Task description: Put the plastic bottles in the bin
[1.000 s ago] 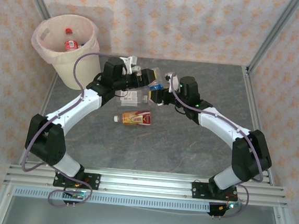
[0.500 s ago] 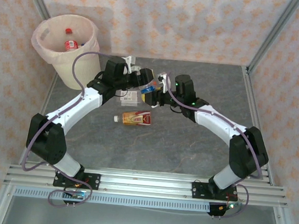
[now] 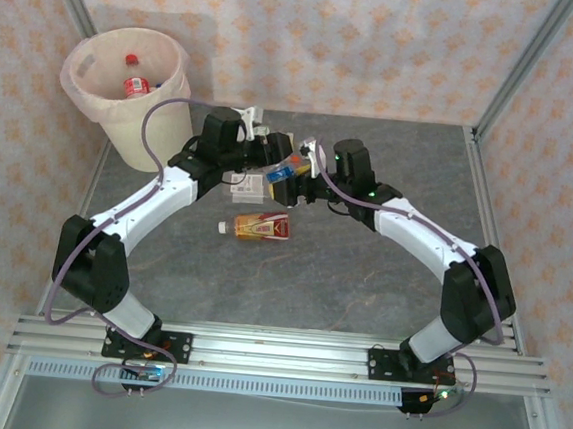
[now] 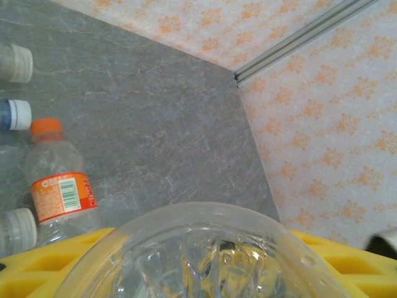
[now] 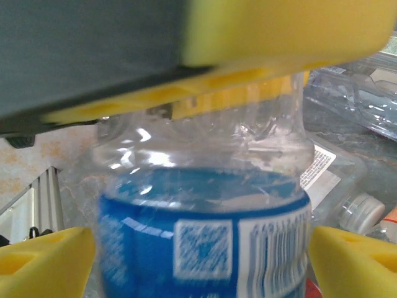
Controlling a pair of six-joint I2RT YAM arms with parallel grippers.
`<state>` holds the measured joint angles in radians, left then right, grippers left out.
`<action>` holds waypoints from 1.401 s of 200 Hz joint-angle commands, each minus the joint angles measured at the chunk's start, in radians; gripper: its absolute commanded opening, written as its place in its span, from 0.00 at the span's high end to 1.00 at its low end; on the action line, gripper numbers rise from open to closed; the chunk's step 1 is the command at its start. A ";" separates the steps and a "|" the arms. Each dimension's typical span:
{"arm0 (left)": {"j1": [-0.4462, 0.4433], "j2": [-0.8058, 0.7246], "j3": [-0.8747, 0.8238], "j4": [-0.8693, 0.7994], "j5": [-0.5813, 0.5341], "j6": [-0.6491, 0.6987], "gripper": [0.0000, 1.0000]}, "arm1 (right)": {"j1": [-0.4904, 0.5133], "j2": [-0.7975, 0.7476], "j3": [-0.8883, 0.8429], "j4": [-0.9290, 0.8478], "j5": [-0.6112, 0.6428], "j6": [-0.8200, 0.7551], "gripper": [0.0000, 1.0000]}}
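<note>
A clear bottle with a blue label [image 3: 282, 175] hangs above the table between my two grippers. My left gripper [image 3: 274, 156] is shut on its clear end, and its yellow pad [image 5: 279, 31] presses the bottle [image 5: 205, 236] from above. In the left wrist view the bottle's clear base [image 4: 205, 254] sits between the yellow fingers [image 4: 353, 257]. My right gripper [image 3: 302, 171] stands open, its fingers [image 5: 43, 261] on either side of the label. The cream bin [image 3: 138, 136] stands at the back left with a red-labelled bottle [image 3: 137, 86] inside.
An orange-red bottle [image 3: 260, 226] lies on the table in front of the grippers, with a clear one [image 3: 244, 183] under the left arm. More bottles lie below: an orange-capped one [image 4: 59, 186], a blue cap [image 4: 15, 115]. Patterned walls enclose the table.
My right gripper has opened off the blue-labelled bottle. My left gripper has closed onto it. My right gripper drew slightly closer to the left one.
</note>
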<state>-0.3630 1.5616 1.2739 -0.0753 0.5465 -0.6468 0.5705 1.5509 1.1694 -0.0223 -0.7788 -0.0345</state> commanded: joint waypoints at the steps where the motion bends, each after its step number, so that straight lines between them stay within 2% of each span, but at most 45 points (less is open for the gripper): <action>1: 0.033 -0.029 0.051 -0.062 -0.061 0.051 0.37 | 0.002 -0.098 0.048 -0.138 0.067 -0.114 0.04; 18: 0.050 -0.060 0.073 -0.135 -0.146 0.095 0.40 | 0.000 -0.144 0.028 -0.152 0.203 -0.117 0.00; 43: 0.075 -0.121 0.096 -0.216 -0.301 0.167 0.41 | 0.000 -0.194 -0.036 -0.053 0.425 -0.049 0.01; 73: 0.113 -0.171 0.168 -0.307 -0.476 0.234 0.41 | -0.012 -0.219 -0.100 0.032 0.875 0.109 0.01; 98: 0.141 -0.200 0.199 -0.288 -0.606 0.287 0.40 | -0.054 -0.218 -0.136 0.035 1.018 0.235 0.01; 129: 0.179 -0.195 0.235 -0.200 -0.842 0.332 0.39 | -0.104 -0.207 -0.157 0.006 1.015 0.341 0.01; 176: 0.288 -0.090 0.360 -0.038 -0.977 0.419 0.38 | -0.113 -0.201 -0.151 -0.005 0.986 0.342 0.01; 207: 0.358 0.032 0.509 -0.004 -0.993 0.507 0.39 | -0.114 -0.199 -0.151 -0.014 0.978 0.333 0.01; 258: 0.440 0.256 0.762 -0.048 -1.029 0.642 0.37 | -0.115 -0.183 -0.136 -0.023 0.960 0.340 0.01; 280: 0.476 0.357 0.903 -0.151 -1.032 0.651 0.36 | -0.115 -0.181 -0.129 -0.031 0.961 0.337 0.01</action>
<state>0.0765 1.8309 2.0319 -0.1436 -0.4427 -0.0578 0.4572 1.3628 1.0180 -0.0307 0.1822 0.2924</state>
